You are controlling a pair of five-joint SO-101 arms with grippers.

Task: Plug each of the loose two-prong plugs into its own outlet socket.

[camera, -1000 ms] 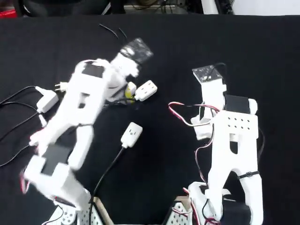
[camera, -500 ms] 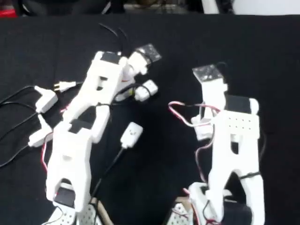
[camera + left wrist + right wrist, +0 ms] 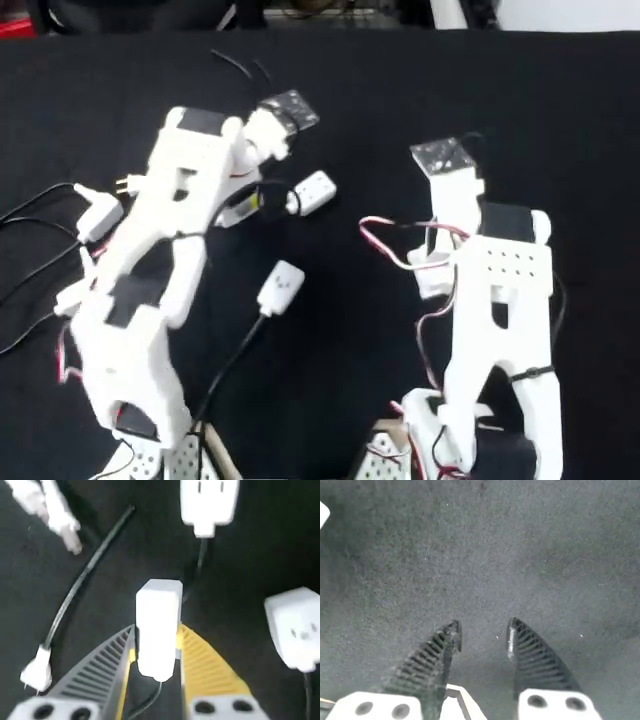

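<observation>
My left gripper (image 3: 156, 650) is shut on a white cabled block (image 3: 157, 625), its grey and yellow fingers pressed to the block's sides; the block's face is hidden. In the high view that block (image 3: 312, 190) sits between the left gripper's fingers. A white outlet socket (image 3: 209, 502) with two slots lies beyond it, and a second socket (image 3: 295, 630) lies beside it. One socket on a black cable (image 3: 280, 285) rests mid-table. Two loose plugs (image 3: 100, 210) (image 3: 75, 295) lie at the left. My right gripper (image 3: 482, 635) hangs open over bare cloth.
A black cloth (image 3: 380, 90) covers the table. Thin black cables (image 3: 35, 250) trail off the left edge, and another cable (image 3: 85, 575) runs past the plugs. The right arm (image 3: 495, 290) stands at centre right with red and white wires beside it.
The left arm has swung over the left side of the table, first rightward and then back left, while its gripper stays by the white block. The right arm has not moved.
</observation>
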